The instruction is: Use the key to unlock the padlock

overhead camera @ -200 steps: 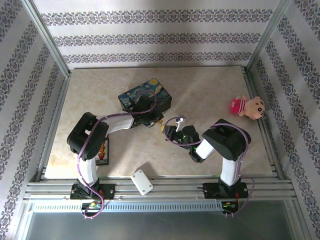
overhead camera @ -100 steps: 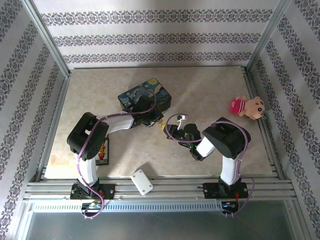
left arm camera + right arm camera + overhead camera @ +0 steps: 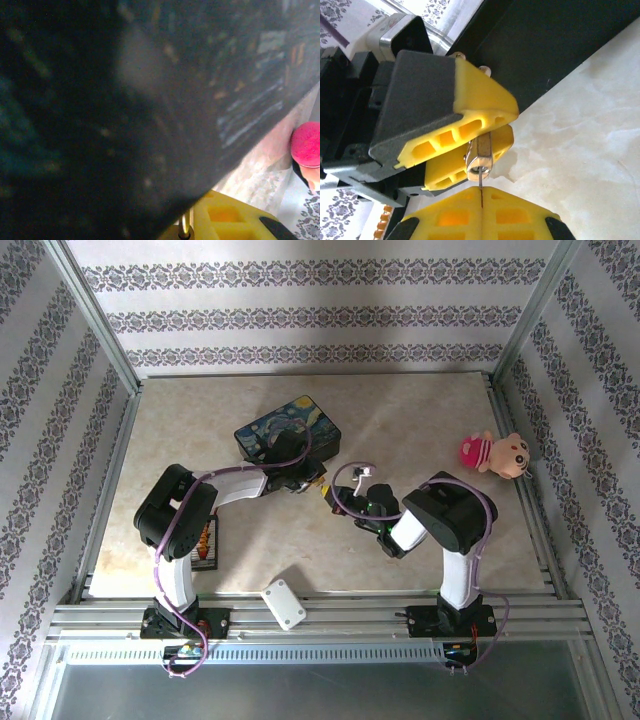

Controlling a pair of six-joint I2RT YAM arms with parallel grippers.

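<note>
The right gripper (image 3: 481, 196) is closed, its two yellow fingers pressed flat together on the key (image 3: 481, 184), of which a thin dark sliver stands out of the seam. The sliver's tip meets the underside of the padlock (image 3: 480, 159), a small metal block pointing down at it. The padlock is pinched between the two yellow fingers of the left gripper (image 3: 492, 131), which is clamped on its upper part (the shackle end sticks out past the fingers). The two grippers meet tip to tip near the middle of the worktop (image 3: 430, 420). Just behind the left gripper, toward the far edge, lies the starry-night painted box (image 3: 290, 428); the left wrist camera sits so close that its dark side is a blur. A pink plush doll (image 3: 495, 453) lies near the right edge, and a small white box (image 3: 283, 603) at the near edge.
</note>
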